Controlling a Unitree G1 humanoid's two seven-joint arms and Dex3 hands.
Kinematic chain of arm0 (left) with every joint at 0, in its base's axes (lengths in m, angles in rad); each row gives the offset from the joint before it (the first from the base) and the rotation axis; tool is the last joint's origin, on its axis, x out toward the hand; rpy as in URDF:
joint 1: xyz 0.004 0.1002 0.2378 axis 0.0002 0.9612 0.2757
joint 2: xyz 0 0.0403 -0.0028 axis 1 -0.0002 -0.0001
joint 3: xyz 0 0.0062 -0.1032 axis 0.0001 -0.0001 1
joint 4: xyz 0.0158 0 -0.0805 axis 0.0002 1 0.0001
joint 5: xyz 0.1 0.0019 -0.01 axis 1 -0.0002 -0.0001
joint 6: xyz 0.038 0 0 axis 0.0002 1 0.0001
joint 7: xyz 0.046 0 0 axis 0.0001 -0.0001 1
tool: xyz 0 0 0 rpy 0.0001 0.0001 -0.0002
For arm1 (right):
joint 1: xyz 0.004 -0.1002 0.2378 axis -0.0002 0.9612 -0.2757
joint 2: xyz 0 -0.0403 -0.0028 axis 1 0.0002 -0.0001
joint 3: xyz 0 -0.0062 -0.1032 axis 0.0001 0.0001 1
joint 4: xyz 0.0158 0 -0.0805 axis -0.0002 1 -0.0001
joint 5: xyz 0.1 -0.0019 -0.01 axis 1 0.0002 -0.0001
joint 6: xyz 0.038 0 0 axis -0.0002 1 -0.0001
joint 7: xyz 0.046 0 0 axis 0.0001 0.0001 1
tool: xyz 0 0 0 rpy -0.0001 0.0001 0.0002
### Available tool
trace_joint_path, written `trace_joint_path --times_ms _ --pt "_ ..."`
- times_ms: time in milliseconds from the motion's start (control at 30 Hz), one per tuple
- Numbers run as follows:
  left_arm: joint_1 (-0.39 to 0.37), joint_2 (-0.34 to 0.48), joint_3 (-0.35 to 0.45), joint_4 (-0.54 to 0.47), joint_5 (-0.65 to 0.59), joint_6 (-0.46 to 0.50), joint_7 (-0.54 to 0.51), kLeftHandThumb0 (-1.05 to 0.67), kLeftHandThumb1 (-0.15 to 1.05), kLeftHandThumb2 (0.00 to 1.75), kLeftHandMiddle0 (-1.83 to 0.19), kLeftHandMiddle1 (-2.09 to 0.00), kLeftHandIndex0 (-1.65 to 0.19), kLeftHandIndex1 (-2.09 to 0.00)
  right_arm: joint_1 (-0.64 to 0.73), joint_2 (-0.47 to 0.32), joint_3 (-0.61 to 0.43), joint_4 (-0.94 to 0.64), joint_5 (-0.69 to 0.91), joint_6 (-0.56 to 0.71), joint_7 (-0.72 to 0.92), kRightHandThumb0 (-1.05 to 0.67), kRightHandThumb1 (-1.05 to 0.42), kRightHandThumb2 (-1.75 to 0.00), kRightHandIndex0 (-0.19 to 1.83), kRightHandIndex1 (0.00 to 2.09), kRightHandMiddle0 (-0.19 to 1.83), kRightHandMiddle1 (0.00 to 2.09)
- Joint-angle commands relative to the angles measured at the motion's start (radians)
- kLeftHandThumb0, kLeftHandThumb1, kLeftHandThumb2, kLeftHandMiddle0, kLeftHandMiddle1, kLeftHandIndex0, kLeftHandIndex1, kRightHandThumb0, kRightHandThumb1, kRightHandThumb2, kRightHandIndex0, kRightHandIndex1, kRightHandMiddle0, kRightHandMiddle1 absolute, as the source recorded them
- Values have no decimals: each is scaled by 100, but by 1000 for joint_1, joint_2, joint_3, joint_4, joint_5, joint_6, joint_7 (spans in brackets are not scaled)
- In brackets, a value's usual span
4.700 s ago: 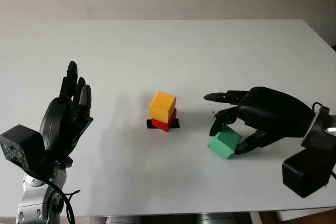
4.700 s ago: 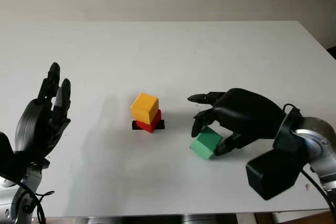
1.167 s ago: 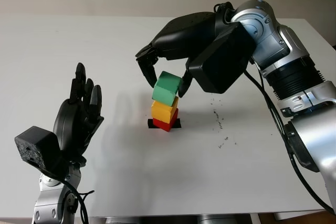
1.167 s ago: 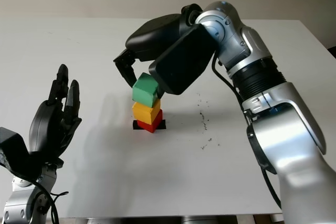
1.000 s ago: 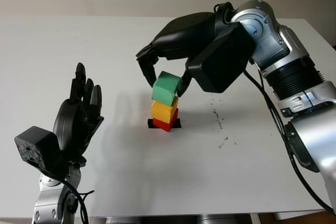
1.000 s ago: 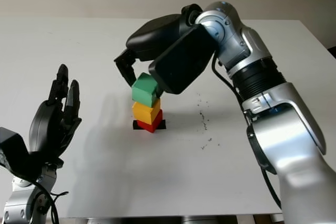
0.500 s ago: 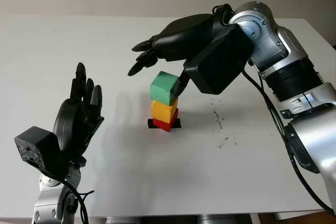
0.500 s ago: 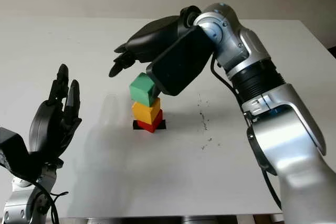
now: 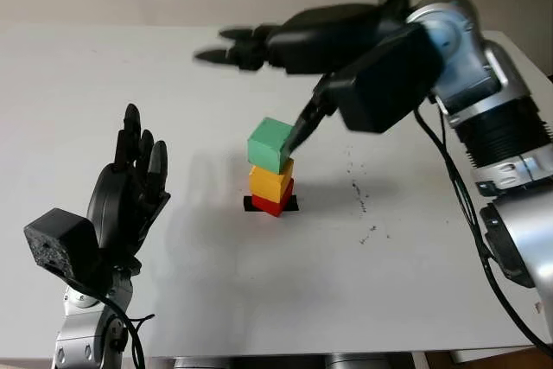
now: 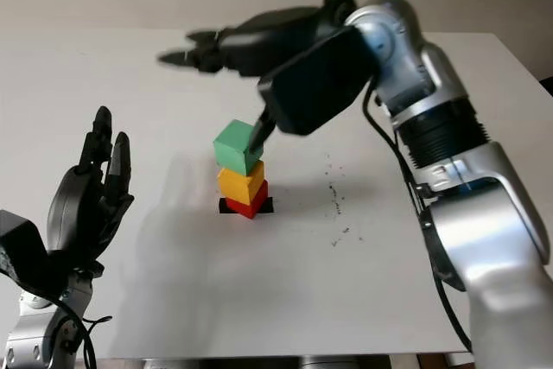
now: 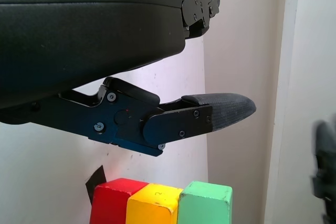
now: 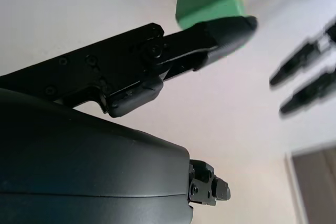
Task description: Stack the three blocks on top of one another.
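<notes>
- Our right hand [image 9: 259,47] is open and holds nothing; since half a second ago it has lifted up and away from the stack, its thumb still close beside the green block [image 9: 270,145].
- Our left hand [image 9: 128,196], also open, stays raised at the left of the table [image 9: 173,300].
- The green block now stands freed on the yellow block [image 9: 270,183], which sits on the red block [image 9: 275,203] at mid-table.
- We judge the stack complete, though the green block sits slightly askew and could slip.
</notes>
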Motion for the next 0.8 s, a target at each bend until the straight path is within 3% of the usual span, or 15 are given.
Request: trace_joint_path --times_ms 0,267,467,633,767 --pt "0 15 5 -2 -5 -2 -11 -74 105 57 19 -1 19 0 74 -28 -55 -47 20 49 -47 -90 -105 -35 -19 1 -16 4" --pt "-28 26 10 34 -1 -17 -22 -73 105 59 19 -2 19 0 376 4 -234 -189 193 265 -204 -82 -105 -58 -16 5 -17 5" --pt "-64 19 4 76 5 -26 -10 -72 105 57 17 -5 18 -2 623 163 -326 -362 343 494 -379 -70 -105 -65 -19 1 -19 2" --pt "-97 14 2 122 -15 -54 -33 -71 105 58 19 -4 19 0 737 276 -360 -419 408 534 -504 -66 -105 -67 -18 2 -19 3" --pt "-119 17 -4 152 -8 -66 -40 -72 105 60 19 -2 19 0 790 312 -374 -444 461 549 -521 -66 -105 -76 -19 0 -19 0"
